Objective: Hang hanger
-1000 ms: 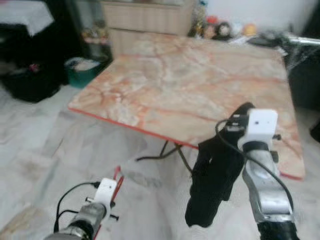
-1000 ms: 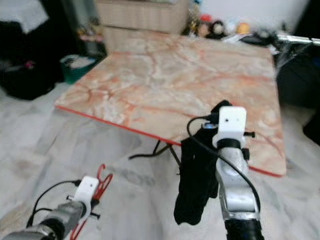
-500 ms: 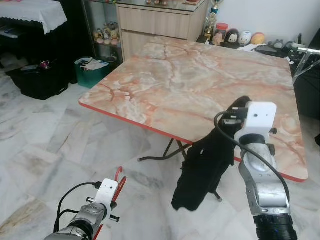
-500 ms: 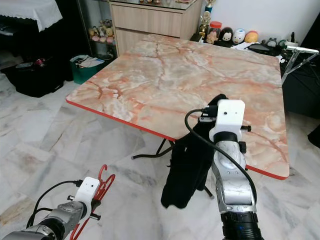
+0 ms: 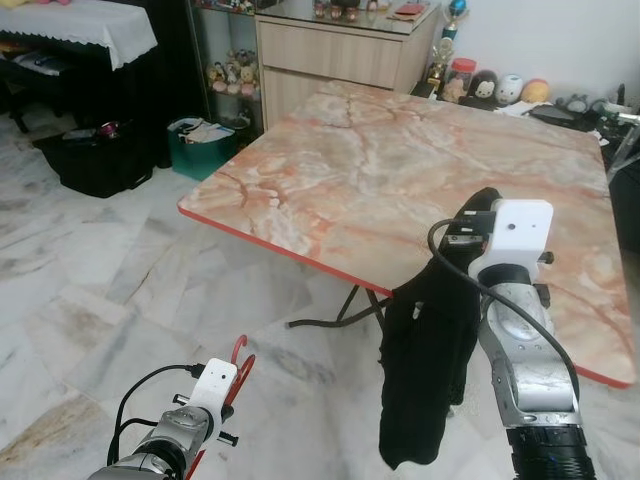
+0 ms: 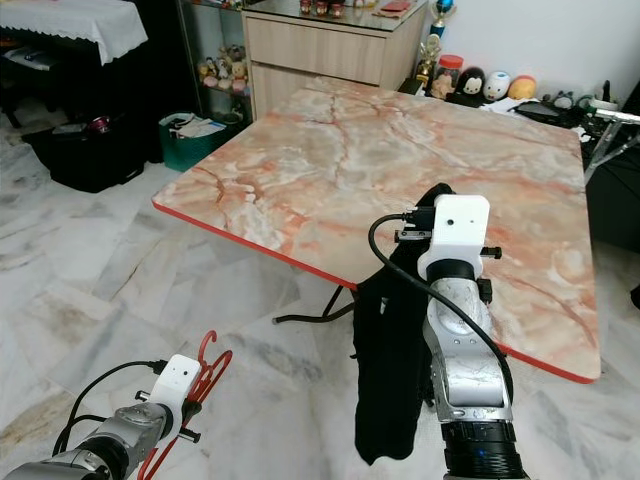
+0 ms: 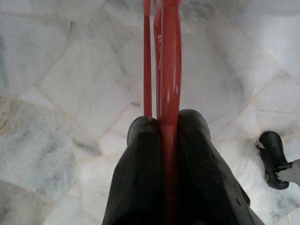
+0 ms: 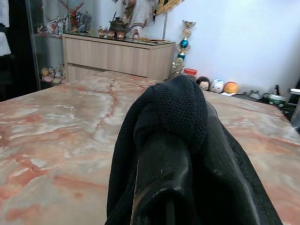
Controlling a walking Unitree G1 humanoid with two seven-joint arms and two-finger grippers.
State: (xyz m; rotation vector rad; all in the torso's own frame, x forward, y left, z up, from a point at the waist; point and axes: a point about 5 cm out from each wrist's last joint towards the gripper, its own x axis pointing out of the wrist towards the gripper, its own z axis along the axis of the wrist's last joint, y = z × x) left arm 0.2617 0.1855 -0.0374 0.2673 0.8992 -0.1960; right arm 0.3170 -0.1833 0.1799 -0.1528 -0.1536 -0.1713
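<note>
A red hanger [image 7: 169, 70] is pinched between the black fingers of my left gripper [image 7: 164, 124], which is shut on it at about table height over the marble floor at my left; its hook [image 5: 240, 350] points up. My right gripper [image 5: 478, 215] is raised in front of the near edge of the marble-topped table [image 5: 400, 170]. It is shut on a black garment [image 5: 428, 370] that drapes over its fingers [image 8: 159, 173] and hangs down toward the floor. The garment covers the fingertips.
The table's thin metal legs [image 5: 340, 315] stand just ahead. A wooden cabinet [image 5: 340, 50] is behind the table, small figurines [image 5: 490, 85] by its far edge. A green basket [image 5: 200, 145] and a black bag [image 5: 95, 160] sit on the floor far left.
The whole picture has shifted and sharpened, so the camera moved. The black garment, swung out to the left half a second ago, now hangs straighter. Both grippers keep their hold.
</note>
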